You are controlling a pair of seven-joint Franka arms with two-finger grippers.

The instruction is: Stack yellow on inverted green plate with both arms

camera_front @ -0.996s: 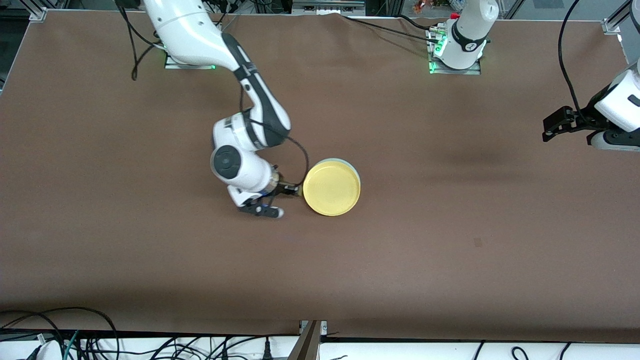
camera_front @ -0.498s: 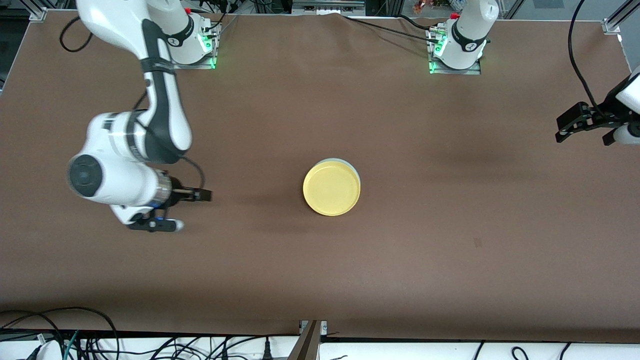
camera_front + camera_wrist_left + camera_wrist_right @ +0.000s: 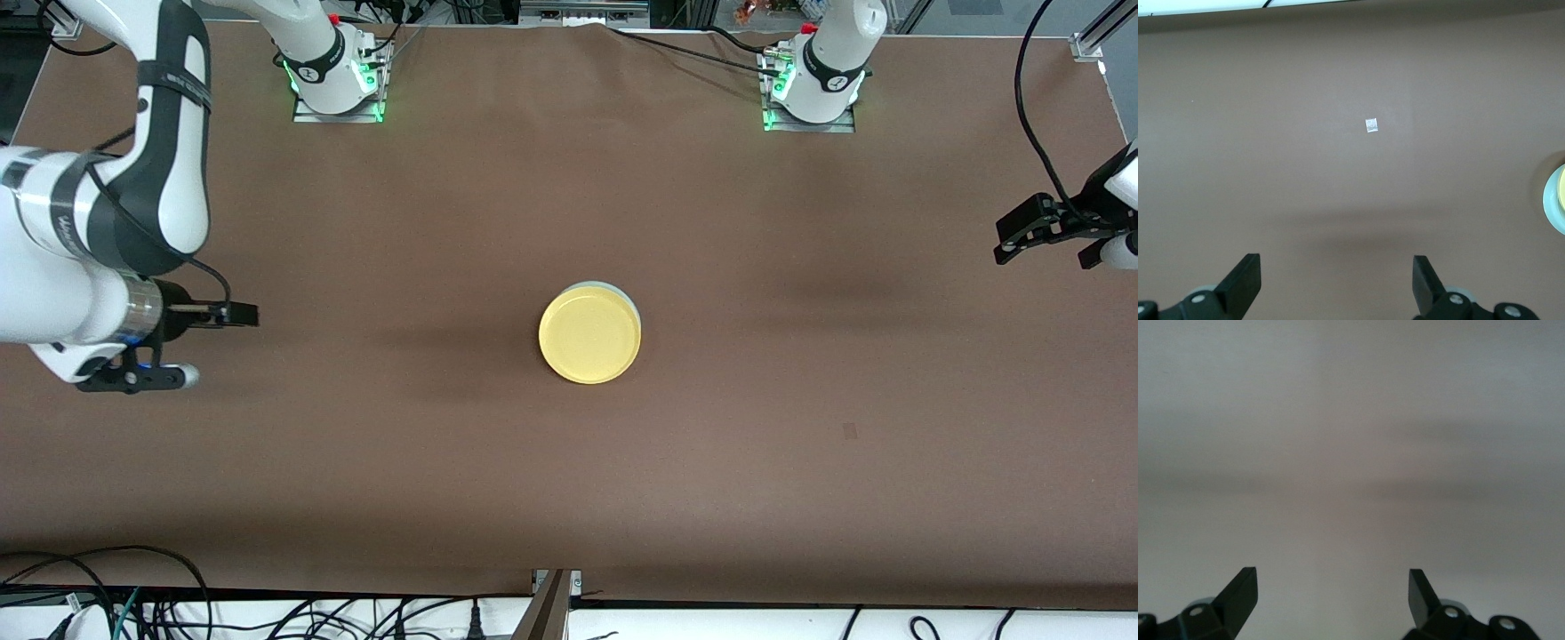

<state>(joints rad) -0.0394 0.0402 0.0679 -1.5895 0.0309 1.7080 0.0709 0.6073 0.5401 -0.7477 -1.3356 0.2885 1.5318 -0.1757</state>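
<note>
The yellow plate [image 3: 589, 334] lies on top of the green plate [image 3: 614, 287] in the middle of the table; only a thin pale rim of the green one shows. My right gripper [image 3: 238, 314] hangs open and empty over bare table toward the right arm's end, well apart from the stack. In the right wrist view the right gripper [image 3: 1331, 583] has only tabletop before it. My left gripper [image 3: 1009, 238] waits open over the left arm's end of the table. In the left wrist view the left gripper [image 3: 1336, 267] is empty, and the stack's green rim [image 3: 1549, 200] shows at the frame's edge.
The brown table [image 3: 800, 373] carries a small square mark [image 3: 850, 431], which shows as a white tag [image 3: 1371, 125] in the left wrist view. Both arm bases [image 3: 811, 89] stand along the edge farthest from the front camera. Cables [image 3: 133, 604] hang below the nearest edge.
My right gripper has left the yellow plate's rim and drawn far back toward the right arm's end of the table. The left gripper has drifted slightly outward. The stack has stayed put.
</note>
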